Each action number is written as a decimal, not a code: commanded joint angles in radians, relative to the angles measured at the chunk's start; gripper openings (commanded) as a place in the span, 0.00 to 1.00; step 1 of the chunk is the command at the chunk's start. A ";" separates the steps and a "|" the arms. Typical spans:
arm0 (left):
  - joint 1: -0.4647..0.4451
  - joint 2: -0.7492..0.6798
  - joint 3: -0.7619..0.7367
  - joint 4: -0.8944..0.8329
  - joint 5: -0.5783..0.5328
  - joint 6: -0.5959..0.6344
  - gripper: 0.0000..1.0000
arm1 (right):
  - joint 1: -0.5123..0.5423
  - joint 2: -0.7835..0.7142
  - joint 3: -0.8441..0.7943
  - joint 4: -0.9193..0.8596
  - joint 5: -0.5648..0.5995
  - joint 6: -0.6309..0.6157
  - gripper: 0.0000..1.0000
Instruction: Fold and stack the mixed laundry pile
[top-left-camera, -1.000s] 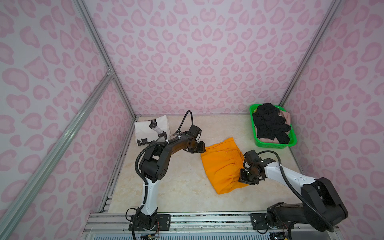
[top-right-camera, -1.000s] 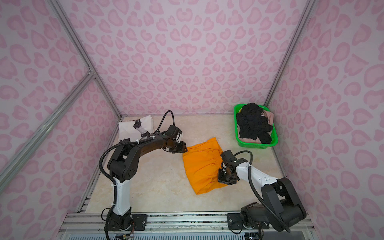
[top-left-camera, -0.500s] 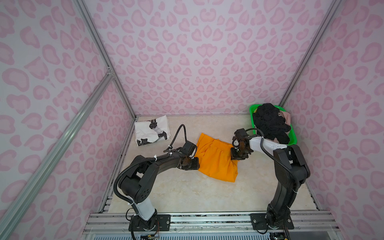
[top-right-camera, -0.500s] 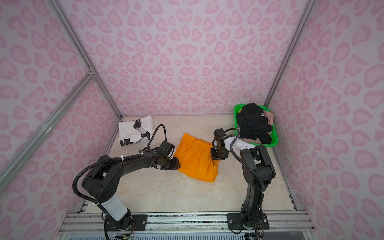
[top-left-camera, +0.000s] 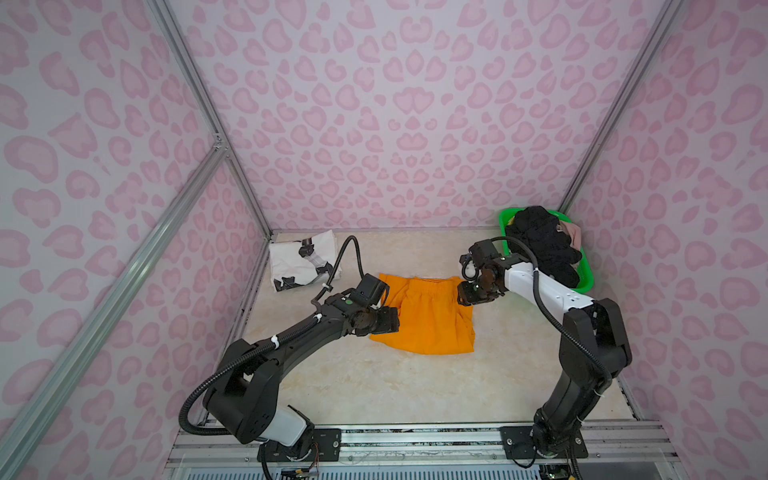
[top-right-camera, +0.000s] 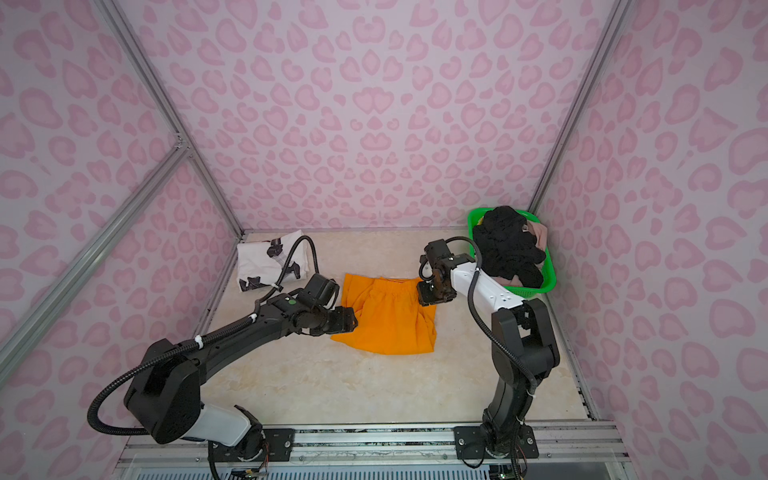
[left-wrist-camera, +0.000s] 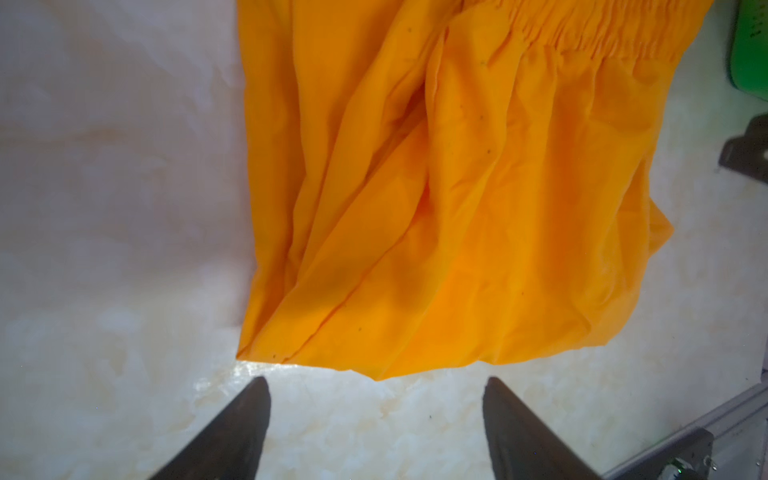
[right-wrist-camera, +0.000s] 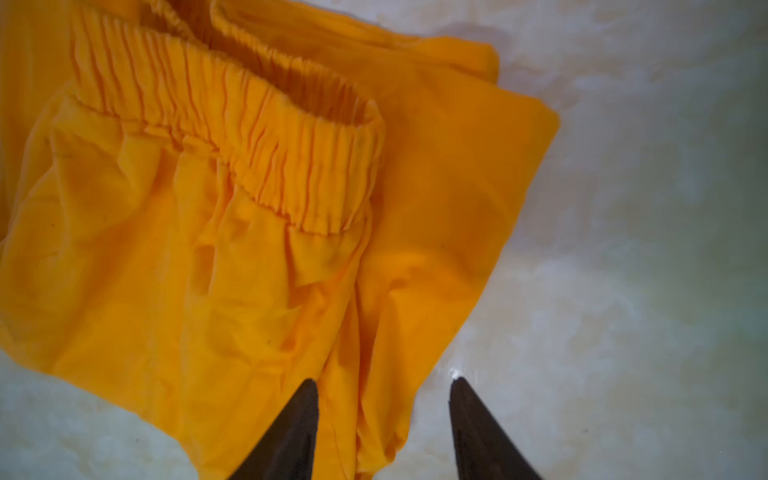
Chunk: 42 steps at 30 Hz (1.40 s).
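Our left gripper (left-wrist-camera: 376, 390), spread and empty, hovered just beside the bright orange gathered-waist fabric shorts (left-wrist-camera: 457, 208); our right gripper (right-wrist-camera: 382, 380), also spread, straddled their edge.

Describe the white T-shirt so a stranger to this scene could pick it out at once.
Start at the marbled beige table and go to its far corner on the left arm's side, opposite the green basket. There lies a folded white T-shirt. Its black print on white sets it apart from the plain orange shorts mid-table and the black garment heaped in the basket.
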 joint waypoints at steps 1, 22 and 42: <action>0.029 0.054 0.038 -0.014 -0.052 0.092 0.87 | 0.013 -0.042 -0.067 0.015 -0.150 0.035 0.59; 0.134 0.415 0.196 0.123 0.167 0.301 0.70 | 0.097 0.029 -0.182 0.082 -0.040 0.152 0.55; 0.137 0.396 0.296 -0.020 0.028 0.239 0.02 | 0.096 -0.017 -0.197 0.133 0.024 0.169 0.56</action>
